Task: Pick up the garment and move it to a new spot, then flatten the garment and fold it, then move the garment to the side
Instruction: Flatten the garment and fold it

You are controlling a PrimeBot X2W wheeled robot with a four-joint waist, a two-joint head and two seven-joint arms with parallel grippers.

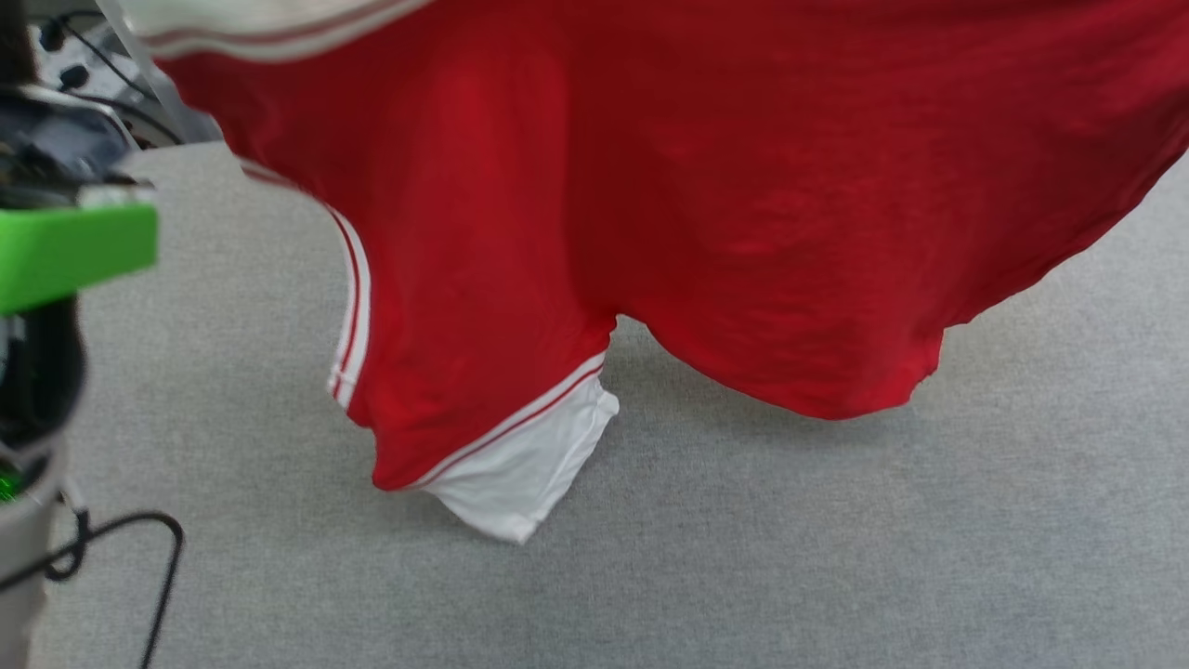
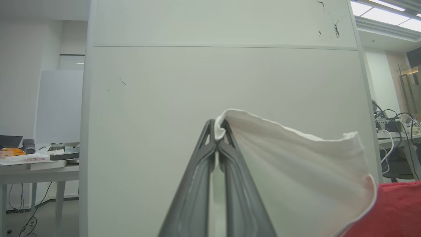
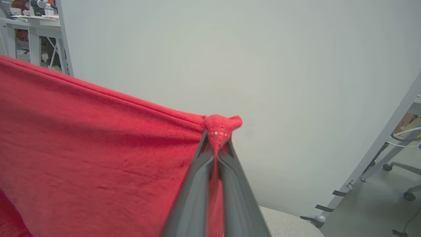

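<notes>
The garment (image 1: 706,204), a red jersey with white striped sleeves, hangs in the air across the top of the head view, above the grey table (image 1: 836,557). Its lowest white sleeve (image 1: 520,465) dangles close to the table surface. In the left wrist view my left gripper (image 2: 218,131) is shut on the hem of a white sleeve (image 2: 296,164), with red cloth at the lower right. In the right wrist view my right gripper (image 3: 217,138) is shut on a bunched red corner of the garment (image 3: 82,148), which stretches away to the left.
A pale partition wall (image 2: 213,75) stands behind the table. A green block (image 1: 65,251) and a black cable (image 1: 139,548) sit at the left edge of the head view. Desks, cables and chair wheels (image 3: 408,194) lie beyond the partition.
</notes>
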